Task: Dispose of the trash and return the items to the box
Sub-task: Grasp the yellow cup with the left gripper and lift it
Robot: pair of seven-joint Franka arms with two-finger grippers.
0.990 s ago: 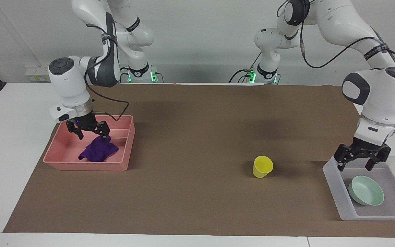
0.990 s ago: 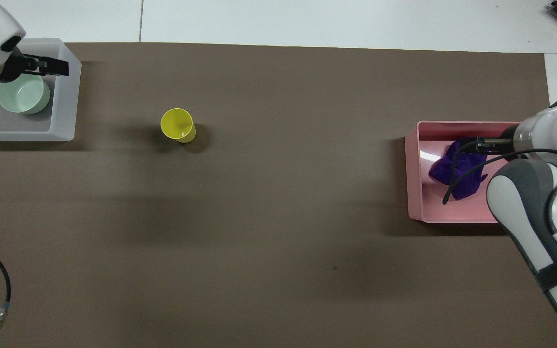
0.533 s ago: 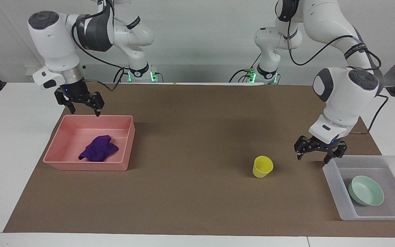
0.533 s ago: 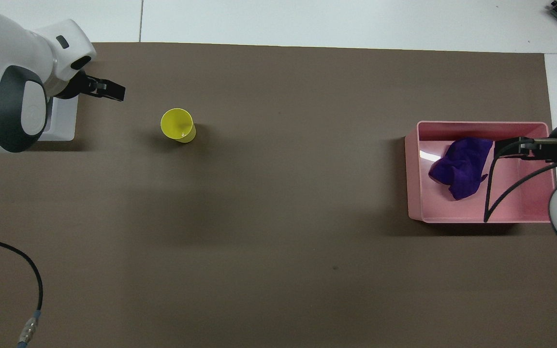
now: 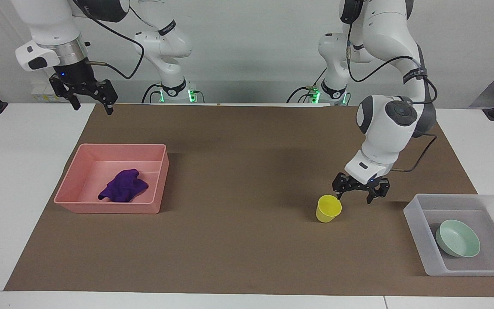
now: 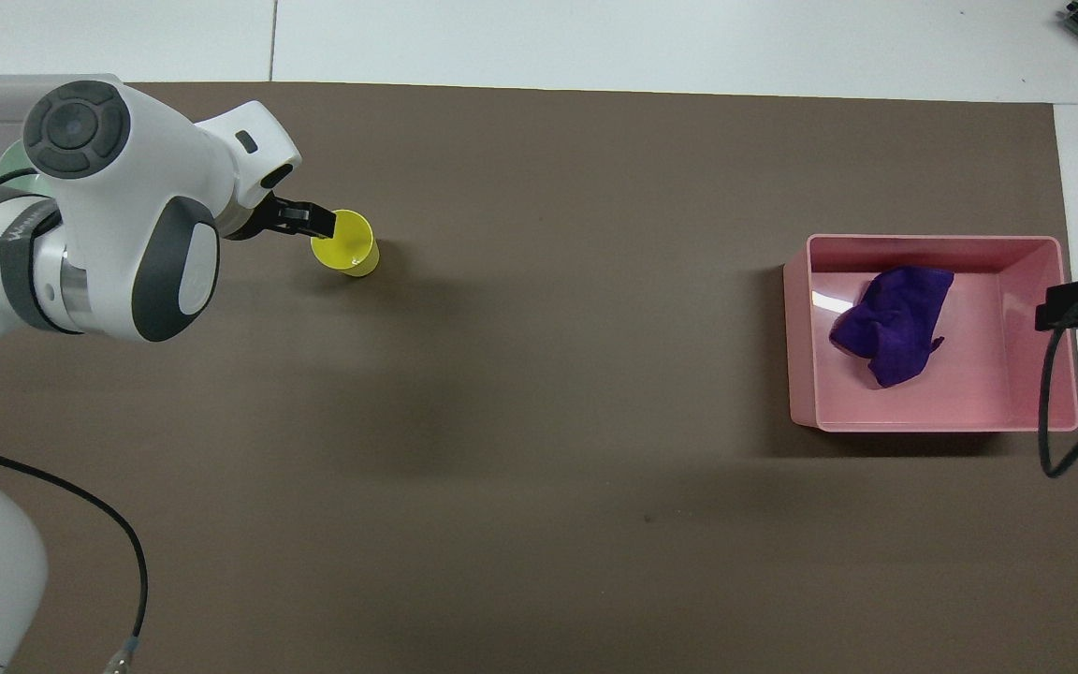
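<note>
Now the left pincer [image 5: 360, 192], fingers spread wide, is hovering beside the yellow cup [image 5: 328, 208], which is standing on the surface near the box [image 5: 418, 240]. Probably light, stiff and slippery plastic, so gripping across its rim looks best.

The right pincer [image 5: 89, 96] is waiting, spread, above the pink tray [image 5: 112, 208].

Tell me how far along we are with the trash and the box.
Done: the purple rag lies in the pink tray, and the green bowl sits in the translucent bin. In hand: the open left gripper hangs beside the yellow cup, not gripping. Left: cup into bin. The open right gripper waits raised.
</note>
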